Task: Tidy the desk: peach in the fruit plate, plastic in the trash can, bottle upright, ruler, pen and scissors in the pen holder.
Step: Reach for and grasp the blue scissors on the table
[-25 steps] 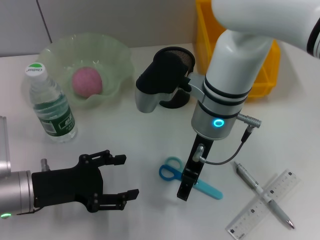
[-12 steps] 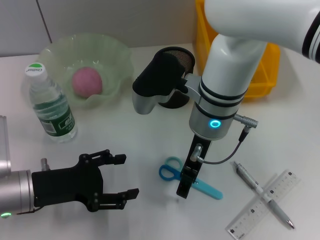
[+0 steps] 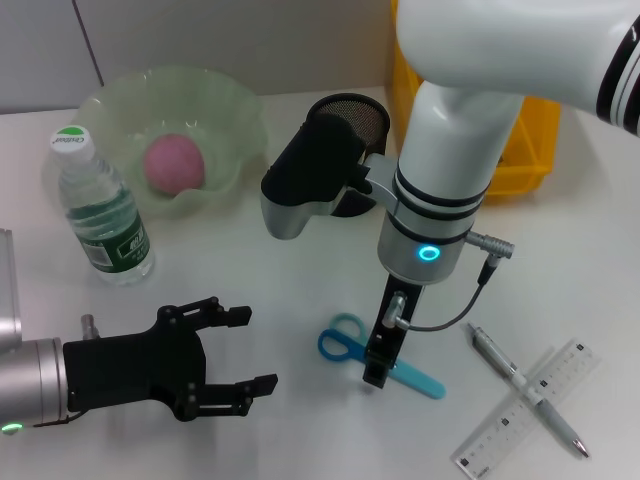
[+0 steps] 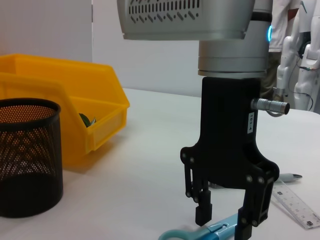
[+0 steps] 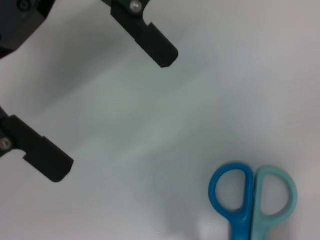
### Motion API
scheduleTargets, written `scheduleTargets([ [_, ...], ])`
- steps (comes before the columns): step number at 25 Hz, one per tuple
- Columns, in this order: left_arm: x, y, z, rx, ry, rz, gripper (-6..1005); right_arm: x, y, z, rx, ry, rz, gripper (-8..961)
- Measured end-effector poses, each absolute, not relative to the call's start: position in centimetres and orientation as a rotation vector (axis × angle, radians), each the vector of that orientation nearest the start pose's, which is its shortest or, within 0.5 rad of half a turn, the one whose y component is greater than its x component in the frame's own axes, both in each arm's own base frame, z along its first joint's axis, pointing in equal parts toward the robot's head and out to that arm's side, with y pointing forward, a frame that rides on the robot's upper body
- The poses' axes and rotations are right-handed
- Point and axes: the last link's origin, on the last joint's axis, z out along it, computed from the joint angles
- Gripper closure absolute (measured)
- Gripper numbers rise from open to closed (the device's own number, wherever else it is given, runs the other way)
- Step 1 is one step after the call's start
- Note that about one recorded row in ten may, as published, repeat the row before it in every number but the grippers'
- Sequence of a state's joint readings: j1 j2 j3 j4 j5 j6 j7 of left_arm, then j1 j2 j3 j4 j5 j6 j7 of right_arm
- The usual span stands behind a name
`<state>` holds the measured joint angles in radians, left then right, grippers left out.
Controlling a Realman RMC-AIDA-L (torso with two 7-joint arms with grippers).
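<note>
The blue and teal scissors lie flat on the white desk. My right gripper hangs straight over their blades, open, with a finger on each side of them in the left wrist view. Their handles show in the right wrist view. The pen lies crossed over the clear ruler at the front right. The peach rests in the green fruit plate. The bottle stands upright. My left gripper is open, low at the front left. The plastic is not in view.
The black mesh pen holder stands behind the right wrist, partly hidden, and shows in the left wrist view. The yellow trash can sits at the back right, with something small and green inside.
The right arm has shifted slightly to the left, its gripper still over the scissors. The left arm has not moved.
</note>
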<state>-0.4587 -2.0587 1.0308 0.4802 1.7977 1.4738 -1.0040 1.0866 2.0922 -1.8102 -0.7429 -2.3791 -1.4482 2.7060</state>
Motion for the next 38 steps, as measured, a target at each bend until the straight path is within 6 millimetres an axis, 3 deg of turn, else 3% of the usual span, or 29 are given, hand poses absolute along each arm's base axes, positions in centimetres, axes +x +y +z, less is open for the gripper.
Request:
scheduleTargets([
  [12, -27.77, 28.91, -5.13, -2.877, -0.29, -0.632, 139, 12.84, 35.14, -10.58, -2.749, 0.775, -1.034, 465],
  [18, -27.76, 28.92, -5.13, -2.877, -0.29, -0.632, 139, 12.95, 35.12, -10.59, -2.748, 0.779, -1.033, 602],
  [38, -27.78, 28.95, -5.13, -2.876, -0.293, -0.63, 139, 13.06, 34.95, -11.03, -2.739, 0.741, -1.047, 598],
])
